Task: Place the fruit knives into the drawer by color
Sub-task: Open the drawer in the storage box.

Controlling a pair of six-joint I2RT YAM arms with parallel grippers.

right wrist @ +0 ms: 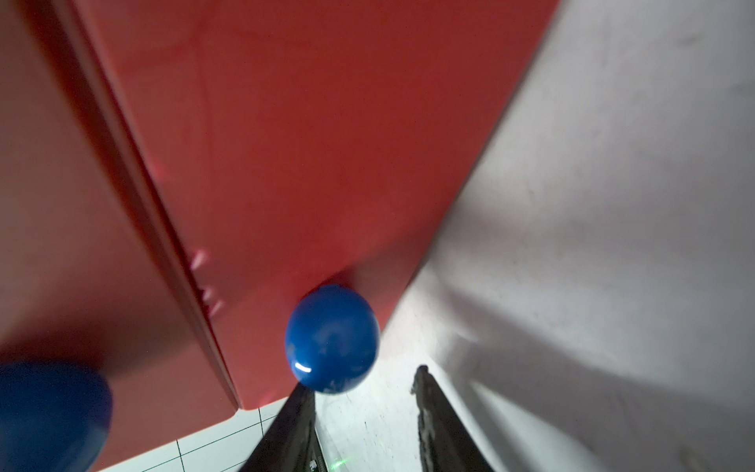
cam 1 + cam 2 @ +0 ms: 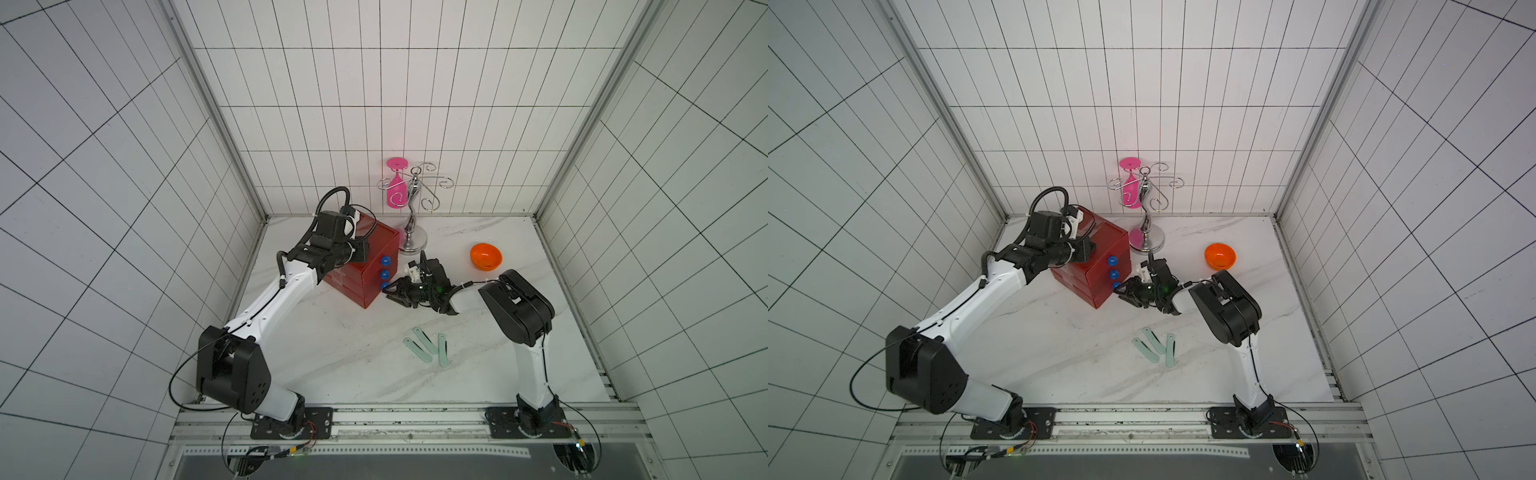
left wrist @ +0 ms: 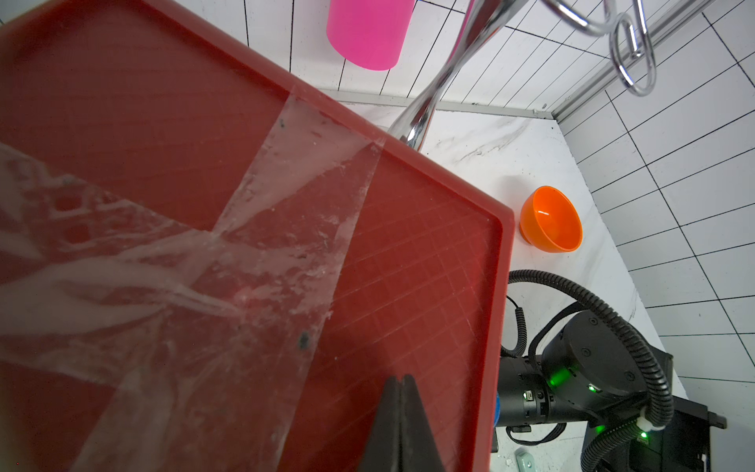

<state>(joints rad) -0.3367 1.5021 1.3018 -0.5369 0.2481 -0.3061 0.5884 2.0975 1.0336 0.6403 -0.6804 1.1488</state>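
The left gripper (image 3: 402, 392) is clenched on nothing, its tips over the top of the drawer (image 2: 365, 266); the right gripper (image 1: 363, 380) is spread, unclasped, at the drawer's lowest blue knob (image 1: 331, 339). Three mint fruit knives (image 2: 424, 340) lie on the table (image 2: 332, 353), well apart from the drawer's front

In both top views we look steeply down from high above the front onto the whole table (image 2: 332, 365) (image 2: 1059, 353). Our left wrist camera hangs close over the top of the drawer (image 3: 408, 265). Our right wrist camera faces its front, very near a blue knob (image 1: 331, 339). All four views share the drawer.
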